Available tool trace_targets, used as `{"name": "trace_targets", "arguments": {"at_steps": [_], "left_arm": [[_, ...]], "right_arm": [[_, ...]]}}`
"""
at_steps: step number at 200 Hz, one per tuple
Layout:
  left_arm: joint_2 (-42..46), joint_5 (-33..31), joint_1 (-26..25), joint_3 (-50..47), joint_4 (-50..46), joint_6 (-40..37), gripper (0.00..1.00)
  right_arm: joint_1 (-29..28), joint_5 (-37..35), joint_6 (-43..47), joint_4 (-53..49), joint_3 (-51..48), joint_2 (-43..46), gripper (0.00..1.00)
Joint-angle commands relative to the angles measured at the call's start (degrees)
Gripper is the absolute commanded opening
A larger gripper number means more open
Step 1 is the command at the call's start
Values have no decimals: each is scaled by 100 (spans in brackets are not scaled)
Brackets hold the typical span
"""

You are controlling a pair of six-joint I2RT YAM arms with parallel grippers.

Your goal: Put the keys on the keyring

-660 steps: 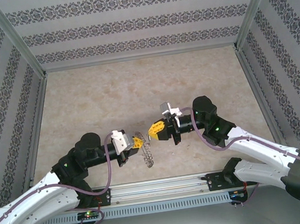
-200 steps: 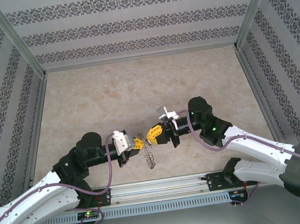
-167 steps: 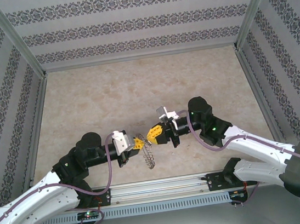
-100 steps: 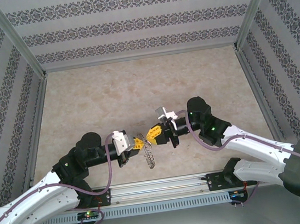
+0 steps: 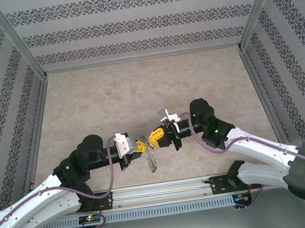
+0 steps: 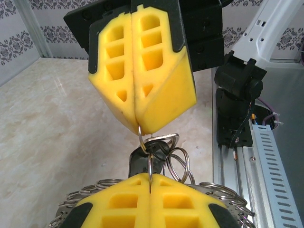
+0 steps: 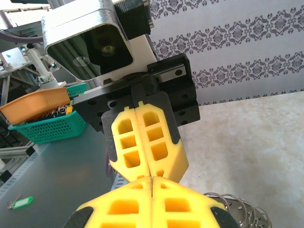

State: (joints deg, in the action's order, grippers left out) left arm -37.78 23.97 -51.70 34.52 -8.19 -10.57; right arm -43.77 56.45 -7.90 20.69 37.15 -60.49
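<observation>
Between the two arms, over the near part of the beige marbled surface [image 5: 138, 88], the left claw [image 5: 140, 145] and the right claw [image 5: 153, 138] meet tip to tip. The large flat grey metal keyring [image 5: 152, 160], fringed with small wire loops, hangs on edge just below them.

From the left wrist, the left claw's yellow fingers [image 6: 118, 209] are pressed fully together. A wire of the keyring runs into their seam, and its fringe spreads to either side. Opposite, the right claw's yellow fingers [image 6: 161, 95] are likewise closed tight, pinching a thin wire loop [image 6: 141, 138] at their very tip. Just beneath that loop, between the two claws, hangs the tiny key with a dark head [image 6: 139, 164], beside a pair of plain silver split rings [image 6: 179, 164]. Whether the pinched loop belongs to the key or to the keyring's fringe cannot be told.

From the right wrist, a green mesh basket [image 7: 47, 127] sits behind the left arm.
</observation>
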Motion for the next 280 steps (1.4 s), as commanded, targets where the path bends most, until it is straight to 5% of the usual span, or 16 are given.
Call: {"name": "trace_targets", "arguments": {"at_steps": [1,280], "left_arm": [[61,141,-53,83,379,-125,0],[131,135,-51,101,381,-138,0]], "right_arm": [[-55,121,145,76,162,-21,0],[-104,310,300,-204,249,-145,0]]}}
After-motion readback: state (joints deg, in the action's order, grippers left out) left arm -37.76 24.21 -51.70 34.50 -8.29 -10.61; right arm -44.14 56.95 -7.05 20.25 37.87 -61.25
